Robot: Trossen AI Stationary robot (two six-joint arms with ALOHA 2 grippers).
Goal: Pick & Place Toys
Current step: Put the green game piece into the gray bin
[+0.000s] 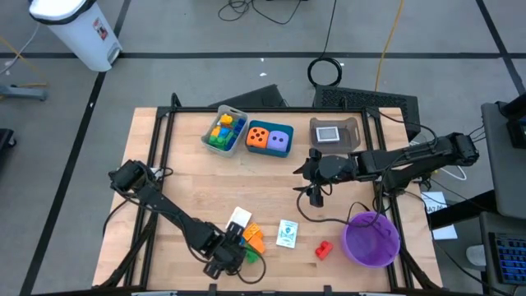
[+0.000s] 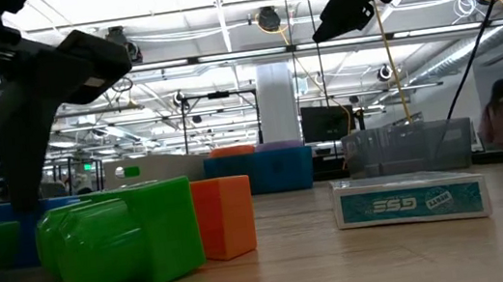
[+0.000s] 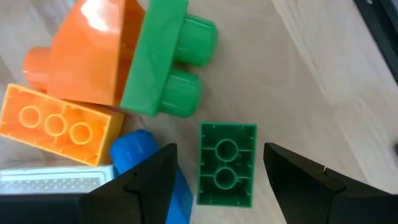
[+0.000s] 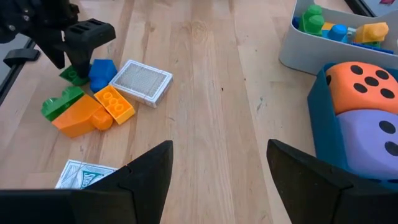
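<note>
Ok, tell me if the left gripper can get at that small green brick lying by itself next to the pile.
Probably yes. The left gripper is open, its fingers either side of the small green brick, with bare wood on the outer side. The blue brick crowds the other finger.

Two dice (image 1: 269,139), three card packs (image 1: 287,233), three trays (image 1: 223,131), one bowl (image 1: 371,239) (bricks (image 1: 252,239) too clustered to count)

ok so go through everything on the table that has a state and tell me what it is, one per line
left gripper: open, straddling the small green brick
right gripper: open, empty, above mid-table
grey tray: holds bricks
teal tray: holds both dice
purple bowl: looks empty
red brick: loose beside the bowl
</note>
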